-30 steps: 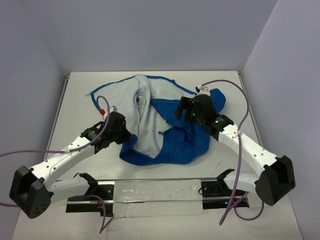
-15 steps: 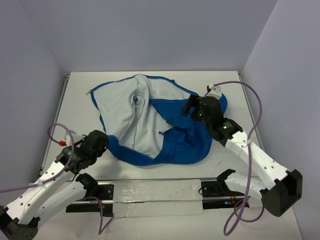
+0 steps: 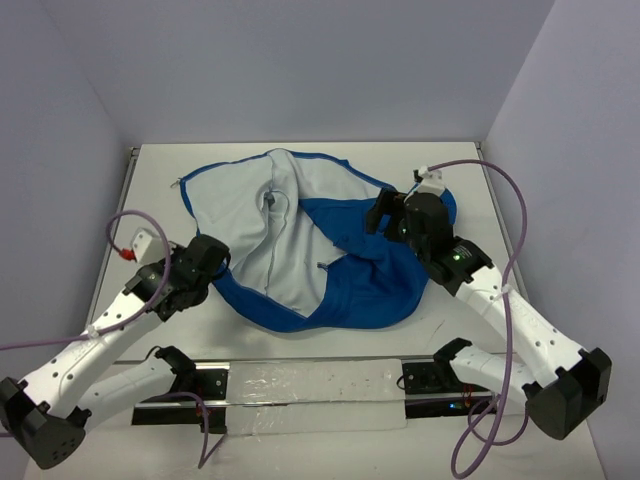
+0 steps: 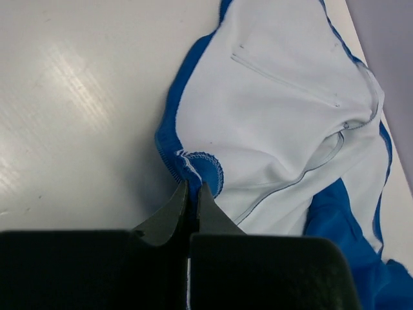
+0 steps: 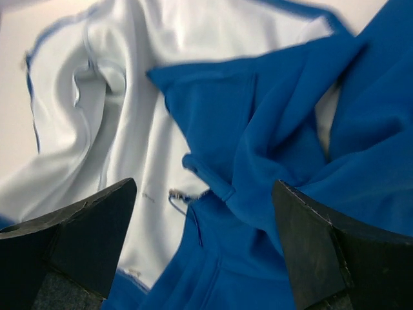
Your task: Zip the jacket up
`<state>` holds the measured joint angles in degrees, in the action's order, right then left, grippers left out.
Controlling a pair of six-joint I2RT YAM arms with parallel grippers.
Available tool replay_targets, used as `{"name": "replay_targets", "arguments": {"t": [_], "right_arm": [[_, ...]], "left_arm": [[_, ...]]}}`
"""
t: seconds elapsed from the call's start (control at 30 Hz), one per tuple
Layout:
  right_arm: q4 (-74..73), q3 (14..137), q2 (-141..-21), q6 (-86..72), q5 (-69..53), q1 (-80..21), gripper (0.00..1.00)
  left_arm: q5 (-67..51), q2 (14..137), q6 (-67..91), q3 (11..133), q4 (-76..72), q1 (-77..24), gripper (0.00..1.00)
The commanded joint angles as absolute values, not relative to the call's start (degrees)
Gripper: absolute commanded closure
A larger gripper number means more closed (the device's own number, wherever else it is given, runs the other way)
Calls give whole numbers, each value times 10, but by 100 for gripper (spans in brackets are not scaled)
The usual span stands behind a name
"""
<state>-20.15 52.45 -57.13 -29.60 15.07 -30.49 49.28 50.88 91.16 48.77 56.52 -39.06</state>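
The royal-blue jacket (image 3: 350, 285) lies crumpled on the white table with its pale lining (image 3: 290, 215) facing up. My left gripper (image 3: 214, 262) is at the jacket's lower left edge. In the left wrist view it (image 4: 191, 188) is shut on the blue hem (image 4: 203, 166), which runs in between the fingertips. My right gripper (image 3: 386, 214) hovers open over the jacket's right side. In the right wrist view it (image 5: 205, 216) is wide open and empty above a blue fold and a short stretch of silvery zipper (image 5: 187, 194).
The table (image 3: 150, 190) has raised edges at the left and back. Purple cables loop beside both arms. A black and clear rail (image 3: 310, 385) runs along the near edge between the arm bases. Grey walls stand close on the left, back and right.
My left gripper pulled the hem back toward the near left, spreading the jacket's left edge, then came a little forward again. My right gripper shifted slightly right and stayed open.
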Motion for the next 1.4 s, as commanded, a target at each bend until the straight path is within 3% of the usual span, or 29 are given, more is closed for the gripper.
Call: {"name": "replay_targets", "arguments": {"t": [0.0,0.23,0.47,0.67,0.77,0.8,0.83,0.93,1.0,1.07,1.37], "right_arm": [[-204,529,-619,-267,91,-336,7],[-290,577,-760,-260,173,-464,4],[-271,564,-838,-323,242,-476,3],[-258,580,-884,-380,268,-479,0],[-239,575,-904,-396,289,-478,5],[-235,576,-913,-400,294,-477,10],[-228,575,-917,-399,292,-477,22],[-208,562,-922,-409,296,-475,62],[-208,546,-904,-413,307,-473,95],[-201,504,-850,-416,319,-462,100],[-171,348,-547,-393,353,-389,100]], "left_arm": [[490,562,716,530,466,-381,100],[517,683,808,571,618,-368,100],[447,606,734,490,503,-363,100],[436,606,689,511,480,-360,100],[426,608,672,520,472,-360,100],[423,608,669,521,469,-360,100],[421,607,666,521,463,-360,100],[407,607,661,513,449,-360,100],[400,609,663,511,449,-360,100],[387,610,660,506,445,-360,100],[291,633,633,470,354,-380,100]]}}
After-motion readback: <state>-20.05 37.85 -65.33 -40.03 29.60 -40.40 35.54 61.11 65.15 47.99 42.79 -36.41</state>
